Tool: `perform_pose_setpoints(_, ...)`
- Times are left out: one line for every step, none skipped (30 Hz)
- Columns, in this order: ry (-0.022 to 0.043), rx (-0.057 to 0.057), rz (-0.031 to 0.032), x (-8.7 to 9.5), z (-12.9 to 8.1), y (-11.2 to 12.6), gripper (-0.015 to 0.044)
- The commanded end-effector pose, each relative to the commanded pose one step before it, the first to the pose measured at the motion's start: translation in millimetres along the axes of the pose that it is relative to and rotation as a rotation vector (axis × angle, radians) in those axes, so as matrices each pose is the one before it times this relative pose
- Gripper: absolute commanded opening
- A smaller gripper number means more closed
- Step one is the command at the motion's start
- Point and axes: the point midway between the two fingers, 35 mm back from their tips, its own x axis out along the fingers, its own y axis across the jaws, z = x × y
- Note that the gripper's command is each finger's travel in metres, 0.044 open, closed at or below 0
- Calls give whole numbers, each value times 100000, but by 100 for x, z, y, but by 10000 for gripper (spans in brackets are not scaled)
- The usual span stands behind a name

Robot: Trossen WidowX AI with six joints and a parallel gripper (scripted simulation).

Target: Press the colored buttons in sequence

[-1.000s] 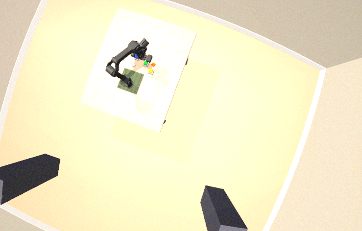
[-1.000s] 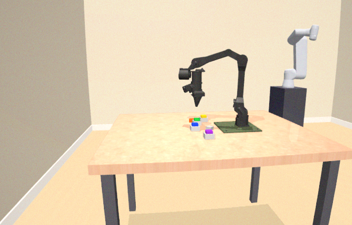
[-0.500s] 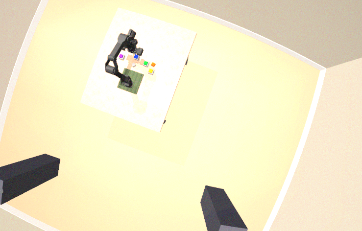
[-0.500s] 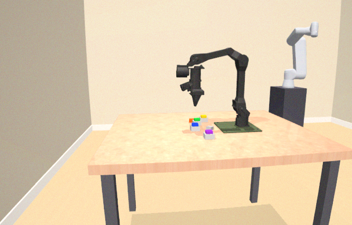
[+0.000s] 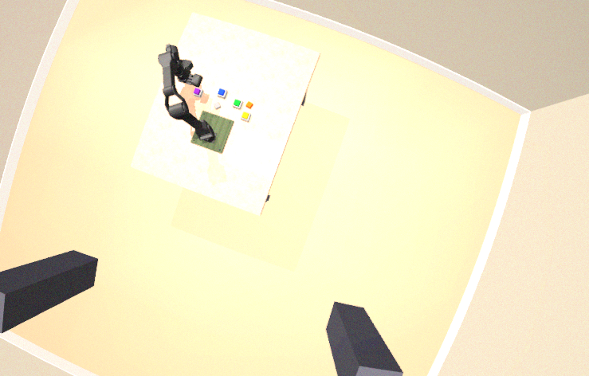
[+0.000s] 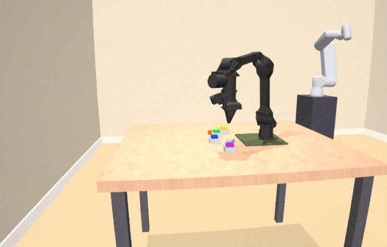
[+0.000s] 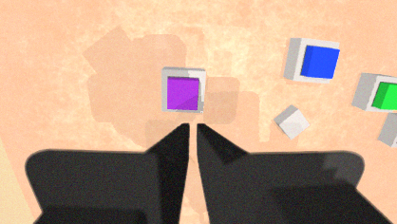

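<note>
While the exterior view shows the gripper [image 6: 229, 120] hanging well above the table [image 6: 170, 159] with air beneath its tip, the wrist view alone shows how it lines up: the two dark fingers point toward the purple button [image 7: 182, 92], which sits just above their tips at the centre of the frame. From that close view the button cap is square in its pale housing, with edges running nearly parallel to the frame's sides and no clear long axis; its face looks straight up at the camera. Seen from the top view, the purple button [image 5: 197, 91] lies at the left end of the cluster, with the blue button [image 5: 221, 92] to its right, then the green button [image 5: 237, 103], an orange block [image 5: 249, 104] and the yellow button [image 5: 245, 115] lower right. A small white block [image 7: 292, 121] rests right of the purple button in the wrist view. Only a thin sliver of table shows between the fingers; they are drawn almost together, grip nothing and touch nothing.
</note>
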Motion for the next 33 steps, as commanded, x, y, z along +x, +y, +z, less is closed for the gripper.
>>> perform_pose_setpoints(464, 1693, -644, 171, -453, 909, 20)
perform_pose_setpoints(-2, 0, 1, 200, 19, 14, 20)
perform_pose_setpoints(-4, 0, 3, 601, 48, 36, 20)
perform_pose_setpoints(-5, 0, 4, 1002, 55, 41, 20)
perform_pose_setpoints(-2, 0, 2, 1294, 25, 19, 20)
perform_pose_setpoints(3, 0, -2, 1289, -28, -21, 20)
perform_pose_setpoints(6, 0, -4, 992, -57, -43, 20)
perform_pose_setpoints(5, 0, -3, 592, -49, -37, 20)
perform_pose_setpoints(2, 0, -1, 197, -19, -14, 20)
perform_pose_setpoints(0, 0, 0, 0, 0, 0, 20)
perform_pose_setpoints(0, 0, 0, 0, 0, 0, 20)
perform_pose_setpoints(0, 0, 0, 0, 0, 0, 20)
perform_pose_setpoints(0, 0, 0, 0, 0, 0, 20)
perform_pose_setpoints(0, 0, 0, 26, 1, 1, 20)
perform_pose_setpoints(0, 0, 0, 79, 4, 3, 20)
perform_pose_setpoints(0, 0, 0, 132, 6, 4, 20)
perform_pose_setpoints(0, 0, 0, 163, 7, 5, 20)
perform_pose_setpoints(0, 0, 0, 163, 6, 4, 20)
perform_pose_setpoints(0, 0, 0, 162, 5, 4, 20)
perform_pose_setpoints(0, 0, 0, 162, 4, 3, 20)
perform_pose_setpoints(0, 0, 0, 162, 3, 2, 20)
perform_pose_setpoints(0, 0, 0, 162, 2, 2, 20)
perform_pose_setpoints(0, 0, 0, 162, 2, 1, 20)
perform_pose_setpoints(0, 0, 0, 162, 1, 1, 20)
perform_pose_setpoints(0, 0, 0, 161, 0, 0, 20)
perform_pose_setpoints(0, 0, 0, 161, -1, -1, 20)
perform_pose_setpoints(1, 0, 0, 161, -2, -1, 20)
perform_pose_setpoints(1, 0, 0, 161, -2, -2, 20)
perform_pose_setpoints(1, 0, 0, 161, -3, -2, 20)
perform_pose_setpoints(1, 0, 0, 160, -4, -3, 20)
perform_pose_setpoints(1, 0, -1, 160, -5, -4, 20)
perform_pose_setpoints(1, 0, -1, 160, -6, -4, 20)
perform_pose_setpoints(1, 0, -1, 160, -7, -5, 20)
